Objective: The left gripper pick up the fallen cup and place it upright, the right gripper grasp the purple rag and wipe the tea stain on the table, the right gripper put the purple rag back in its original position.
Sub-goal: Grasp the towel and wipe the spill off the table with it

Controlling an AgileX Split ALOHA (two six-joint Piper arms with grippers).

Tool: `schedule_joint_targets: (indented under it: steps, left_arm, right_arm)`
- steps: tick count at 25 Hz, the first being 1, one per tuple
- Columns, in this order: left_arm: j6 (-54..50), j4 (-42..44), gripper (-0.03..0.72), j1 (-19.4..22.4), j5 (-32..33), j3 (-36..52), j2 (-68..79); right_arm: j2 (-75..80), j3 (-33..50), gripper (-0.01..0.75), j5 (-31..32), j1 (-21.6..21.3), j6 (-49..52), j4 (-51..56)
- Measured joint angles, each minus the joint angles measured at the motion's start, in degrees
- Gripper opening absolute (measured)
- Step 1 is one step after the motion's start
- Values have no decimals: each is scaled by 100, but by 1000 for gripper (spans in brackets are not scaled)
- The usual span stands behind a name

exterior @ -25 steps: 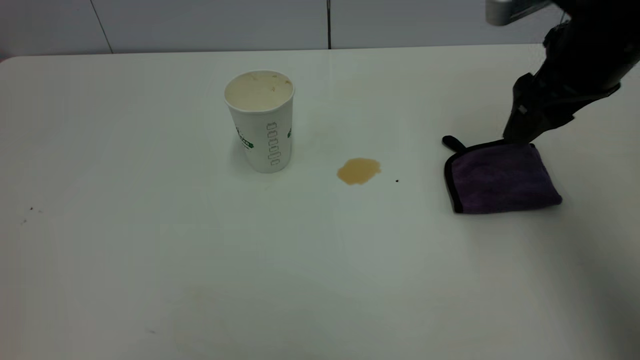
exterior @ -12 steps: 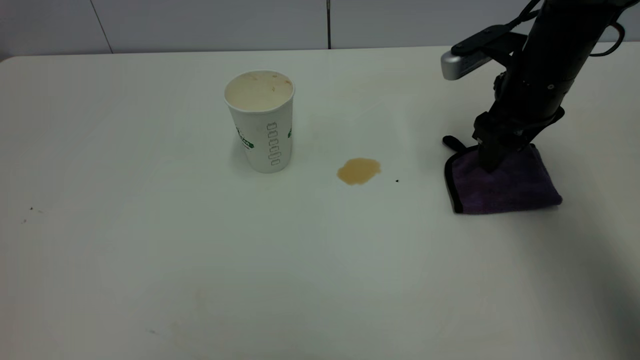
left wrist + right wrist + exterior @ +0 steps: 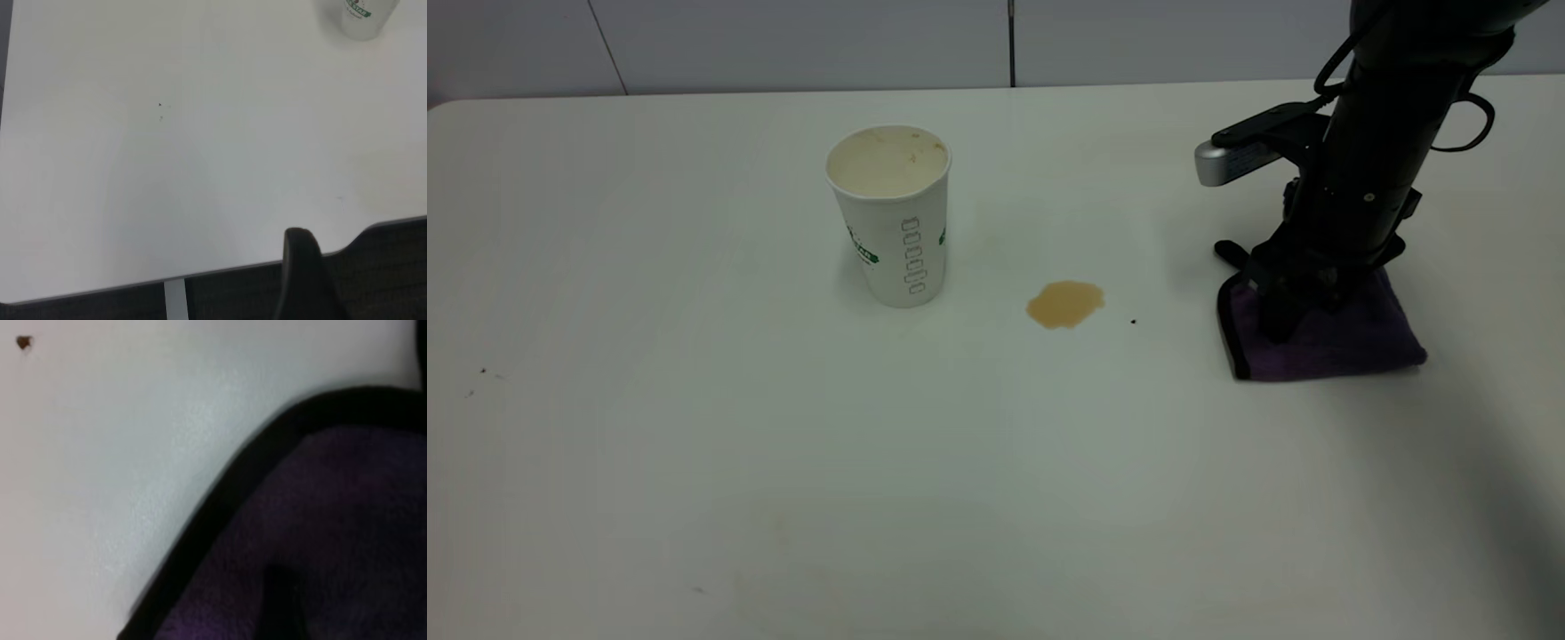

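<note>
The white paper cup (image 3: 889,218) with green lettering stands upright left of the table's (image 3: 694,444) middle; its base also shows in the left wrist view (image 3: 363,15). The tan tea stain (image 3: 1064,304) lies between the cup and the purple rag (image 3: 1352,342). The rag has a black trim and lies flat at the right. My right gripper (image 3: 1294,311) points down, open, with its fingertips on the rag's left part. The right wrist view shows the rag (image 3: 347,540) close up. My left gripper (image 3: 300,273) is off the exterior view, back over the table's edge.
A tiny black speck (image 3: 1133,321) lies between the stain and the rag. More specks (image 3: 482,371) lie at the far left. The table's edge (image 3: 200,272) with dark floor beyond shows in the left wrist view. A pale wall runs behind the table.
My right arm has swung in from the upper right and come down onto the rag's left part. The cup, stain and rag have not moved.
</note>
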Motion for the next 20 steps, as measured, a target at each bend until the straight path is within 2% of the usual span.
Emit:
schedule_joint_targets:
  steps: [2,4,7,9,10,11,15,20]
  left_arm:
    - [0,0,477,0,0,0,0]
    - [0,0,477,0,0,0,0]
    - [0,0,477,0,5,0,0]
    - [0,0,477,0,5,0,0]
    - [0,0,477,0,5,0,0]
    - [0,0,477,0,5,0,0]
    - [0,0,478,0,5,0,0]
    - [0,0,478,0,5,0,0]
  right_arm:
    - [23,-25,566,0,0,0,18]
    - [51,-53,508,0,0,5,30]
    - [69,-65,312,0,-10,11,89]
    - [69,-65,133,0,-10,12,157]
    - [69,-65,91,0,-10,12,223]
    - [75,-72,70,0,-10,5,305]
    - [122,-248,65,76,46,-286,751]
    - [266,-719,65,50,474,-549,1106]
